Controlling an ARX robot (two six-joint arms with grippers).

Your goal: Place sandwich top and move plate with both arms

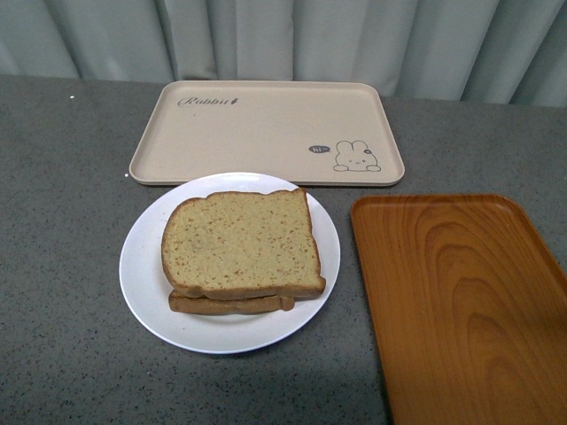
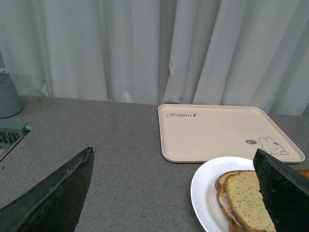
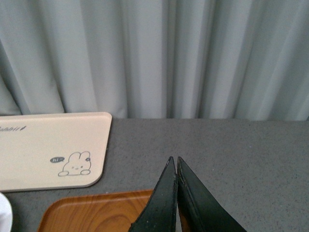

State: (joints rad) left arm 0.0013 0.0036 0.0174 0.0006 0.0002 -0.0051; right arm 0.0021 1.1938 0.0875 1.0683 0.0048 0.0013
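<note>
The sandwich top (image 1: 239, 241), a plain tan slice with a brown crust, lies on a lower slice on the round white plate (image 1: 142, 283) in the front view. Neither arm shows in that view. In the left wrist view my left gripper (image 2: 174, 157) is open, its black fingers (image 2: 63, 193) spread wide above the grey table, with the plate (image 2: 205, 188) and the sandwich top (image 2: 246, 205) by one finger and nothing between them. In the right wrist view my right gripper (image 3: 174, 159) is shut on nothing, over the orange tray's far edge.
A beige rabbit tray (image 1: 266, 133) lies behind the plate. An orange wooden tray (image 1: 461, 301) lies to the plate's right. Grey curtains close off the back of the table. A pale container (image 2: 8, 94) and a vented box (image 2: 12, 133) stand at the far left.
</note>
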